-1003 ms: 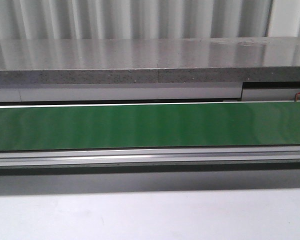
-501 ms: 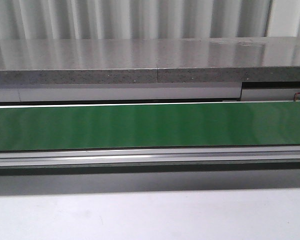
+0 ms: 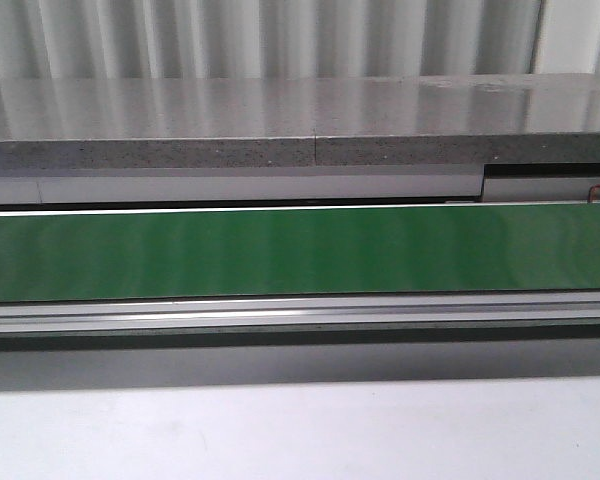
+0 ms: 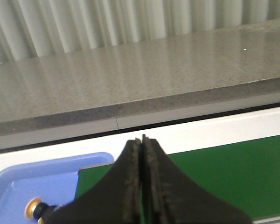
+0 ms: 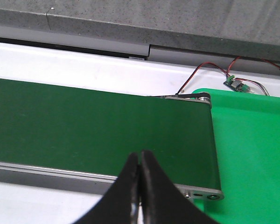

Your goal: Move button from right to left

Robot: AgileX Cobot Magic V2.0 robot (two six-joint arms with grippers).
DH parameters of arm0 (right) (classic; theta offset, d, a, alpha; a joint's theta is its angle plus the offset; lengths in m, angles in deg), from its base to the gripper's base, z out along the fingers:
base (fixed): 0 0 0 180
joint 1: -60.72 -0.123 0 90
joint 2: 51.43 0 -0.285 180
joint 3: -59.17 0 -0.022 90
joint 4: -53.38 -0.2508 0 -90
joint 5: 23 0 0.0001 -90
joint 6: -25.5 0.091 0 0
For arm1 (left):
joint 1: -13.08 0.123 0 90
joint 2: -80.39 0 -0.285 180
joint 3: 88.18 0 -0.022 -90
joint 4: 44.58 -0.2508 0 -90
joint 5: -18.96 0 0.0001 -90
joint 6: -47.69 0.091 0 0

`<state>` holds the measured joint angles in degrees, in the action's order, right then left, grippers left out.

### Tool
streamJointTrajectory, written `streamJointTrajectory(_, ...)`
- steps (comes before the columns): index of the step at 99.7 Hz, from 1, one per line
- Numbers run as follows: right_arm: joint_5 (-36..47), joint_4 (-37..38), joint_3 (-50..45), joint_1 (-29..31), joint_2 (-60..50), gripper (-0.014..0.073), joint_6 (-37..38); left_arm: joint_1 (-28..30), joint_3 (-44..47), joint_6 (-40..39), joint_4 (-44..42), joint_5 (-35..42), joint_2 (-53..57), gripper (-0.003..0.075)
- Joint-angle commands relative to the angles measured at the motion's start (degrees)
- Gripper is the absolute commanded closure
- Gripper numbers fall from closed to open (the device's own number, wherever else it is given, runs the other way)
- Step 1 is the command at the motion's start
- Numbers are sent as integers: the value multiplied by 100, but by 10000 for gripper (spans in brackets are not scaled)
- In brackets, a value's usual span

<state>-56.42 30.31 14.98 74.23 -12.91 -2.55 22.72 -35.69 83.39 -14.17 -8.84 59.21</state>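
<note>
While lying in blue tray (image 4: 18, 179), button (image 4: 37, 208) points cap sideways.

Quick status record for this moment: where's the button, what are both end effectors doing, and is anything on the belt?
button: lying in the blue tray, partly hidden by the left end effector
left end effector: shut, empty, above the belt by the tray
right end effector: shut, empty, above the belt near the green tray
belt: nothing on the visible part
circuit board: with red and black wires, beyond the green tray

Black tapered jaws with rough, gritty inner faces.
</note>
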Motion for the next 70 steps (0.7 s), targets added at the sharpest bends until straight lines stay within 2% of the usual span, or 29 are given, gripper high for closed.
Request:
streamJointTrajectory(1,365,-147,161,6,17,662,-46,-210,-75,-1551,-1228,458,19,740)
streamJointTrajectory(8,365,-147,161,6,17,662,-46,-369,107,-2299,-1938,718,82,740)
streamJointTrajectory(22,365,-147,161,6,17,662,-46,-673,810,-2835,-2557,1961,343,740)
streamJointTrajectory(32,365,-147,161,6,17,662,-46,-811,1331,-3400,-3041,2521,589,740)
streamJointTrajectory(55,365,-147,161,6,17,662,-46,-1105,2091,-4472,-3973,2577,914,740)
streamJointTrajectory(70,365,-147,161,6,17,662,-46,-1237,2327,-4665,-4088,2593,1104,740)
